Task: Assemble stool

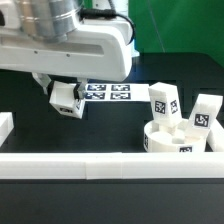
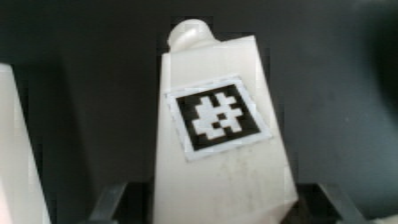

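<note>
Hand [image 1: 63, 90] is narrow & clamped on one white stool leg [image 1: 68, 103], which looks lifted off the desk [image 1: 40, 140] and tilted, tag facing the camera. In the ext. view the arm fills the top left & is cut off by the frame. The fingers sit in shadow under the white housing, hard to tell apart from the leg.

Wrist view: the same stool leg [image 2: 214, 120] runs up the middle w/ a rounded peg at its far end & a b/w tag on its face. Only dark bits of the fingers [image 2: 118, 200] show on either side, bases cut off by the frame edge. Pic is soft, tag pattern blurry. A white strip [image 2: 18, 150] at one edge is cut off, so I can't tell what it is.

Round seat [image 1: 178, 142] sits on the desk at the ext. view's right, near the front rail [image 1: 100, 165]. Two more legs stand upright in it, one [image 1: 163, 103] toward the ext. view's left, the other [image 1: 204, 114] toward its right, both tagged. Their lower ends are hidden inside the seat, so how deep they go can't be told.

Marker board [image 1: 108, 92] lies flat farther back. In the ext. view it shows just beside the held leg, and its left part is covered by hand & leg. A short rail piece [image 1: 5, 125] at the ext. view's left edge is cut off.
</note>
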`<state>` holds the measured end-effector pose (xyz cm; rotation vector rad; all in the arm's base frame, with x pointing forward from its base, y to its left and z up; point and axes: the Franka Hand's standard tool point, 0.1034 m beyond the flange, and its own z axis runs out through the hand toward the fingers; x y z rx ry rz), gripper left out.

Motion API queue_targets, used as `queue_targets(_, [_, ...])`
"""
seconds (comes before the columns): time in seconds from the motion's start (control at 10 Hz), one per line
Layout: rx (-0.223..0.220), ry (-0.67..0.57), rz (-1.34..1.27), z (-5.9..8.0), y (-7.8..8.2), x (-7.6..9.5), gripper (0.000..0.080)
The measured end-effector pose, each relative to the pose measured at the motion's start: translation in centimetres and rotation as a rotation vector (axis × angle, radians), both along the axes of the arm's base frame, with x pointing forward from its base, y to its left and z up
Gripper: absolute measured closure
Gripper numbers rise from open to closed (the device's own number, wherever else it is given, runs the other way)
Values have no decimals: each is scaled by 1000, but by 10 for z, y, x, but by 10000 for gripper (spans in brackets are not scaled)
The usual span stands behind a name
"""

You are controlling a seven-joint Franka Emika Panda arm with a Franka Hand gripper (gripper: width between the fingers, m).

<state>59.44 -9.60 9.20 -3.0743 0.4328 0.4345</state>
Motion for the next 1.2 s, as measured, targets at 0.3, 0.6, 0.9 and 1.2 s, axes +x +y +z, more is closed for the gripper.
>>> queue_targets(0.3, [-48,-221,13,12,20,10,476])
queue_targets(0.6, [-97,-446,12,35,37,29,476])
queue_targets(0.9, [-121,-513,18,30,38,28,476])
queue_targets(1.2, [-105,-682,4,48,73,53,476])
